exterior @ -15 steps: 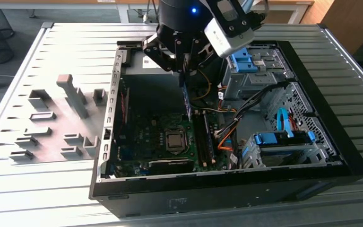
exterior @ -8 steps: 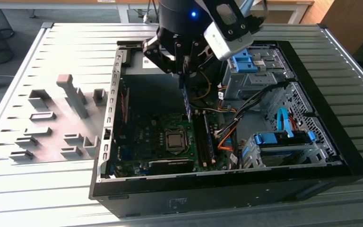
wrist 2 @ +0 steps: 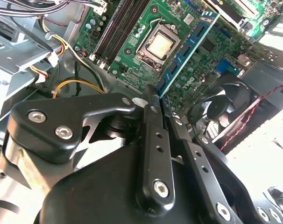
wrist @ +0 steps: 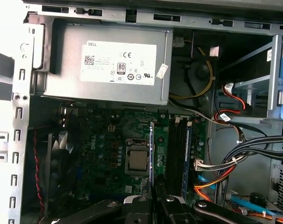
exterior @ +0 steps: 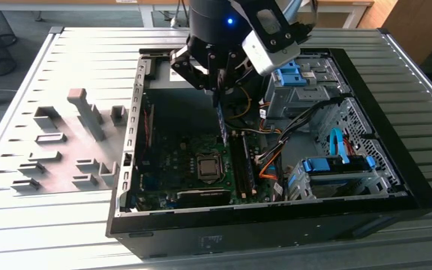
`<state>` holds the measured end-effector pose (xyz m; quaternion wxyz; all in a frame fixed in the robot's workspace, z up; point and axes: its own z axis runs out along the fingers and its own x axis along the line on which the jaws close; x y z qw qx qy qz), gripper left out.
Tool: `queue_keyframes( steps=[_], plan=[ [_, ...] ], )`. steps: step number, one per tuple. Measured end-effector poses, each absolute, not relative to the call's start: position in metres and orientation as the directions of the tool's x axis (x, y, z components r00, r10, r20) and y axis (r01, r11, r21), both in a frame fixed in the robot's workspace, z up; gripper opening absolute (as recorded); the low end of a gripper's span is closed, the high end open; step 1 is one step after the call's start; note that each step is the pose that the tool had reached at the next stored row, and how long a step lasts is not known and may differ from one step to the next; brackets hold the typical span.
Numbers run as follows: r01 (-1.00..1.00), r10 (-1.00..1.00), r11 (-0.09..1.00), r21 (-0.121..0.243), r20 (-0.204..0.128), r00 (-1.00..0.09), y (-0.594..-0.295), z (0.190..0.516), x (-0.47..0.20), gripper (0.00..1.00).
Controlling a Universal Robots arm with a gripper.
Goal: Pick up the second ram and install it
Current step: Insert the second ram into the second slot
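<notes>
Gripper (wrist 2: 156,105) clamped on the second ram (wrist 2: 186,51) — edge-on above the motherboard (wrist: 109,140) — label unreadable.

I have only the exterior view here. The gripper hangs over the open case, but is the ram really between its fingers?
Observer: Yes. In the second wrist view the gripper is shut on the second ram, with its chips facing the camera.
Operator: Is it over the memory slots?
Observer: It seems not. In the first wrist view its edge lines up beside the processor socket, apart from the dark slots.
Operator: Is any slot taken?
Observer: A blue board appears to stand in the slot farthest from the socket.
</notes>
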<state>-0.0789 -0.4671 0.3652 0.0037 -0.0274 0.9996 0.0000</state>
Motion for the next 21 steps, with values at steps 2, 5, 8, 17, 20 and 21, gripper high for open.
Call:
queue_keyframes(
  steps=[2, 5, 8, 17, 20, 21],
  plan=[
    [-0.054, -0.054, 0.999, 0.0, -0.007, -0.998, -0.467, 0.362, -0.079, 0.14],
    [-0.054, -0.054, 0.999, 0.0, -0.007, -0.999, -0.467, 0.357, -0.077, 0.14],
    [-0.052, -0.052, 0.999, 0.0, -0.007, -0.999, -0.467, 0.351, -0.073, 0.14],
    [-0.047, -0.047, 0.999, 0.0, -0.007, -0.999, -0.467, 0.335, -0.059, 0.14],
    [-0.046, -0.046, 0.999, 0.0, -0.007, -0.999, -0.467, 0.33, -0.058, 0.14],
    [-0.045, -0.045, 0.999, -0.001, -0.007, -0.999, -0.467, 0.329, -0.058, 0.14]
  ],
)
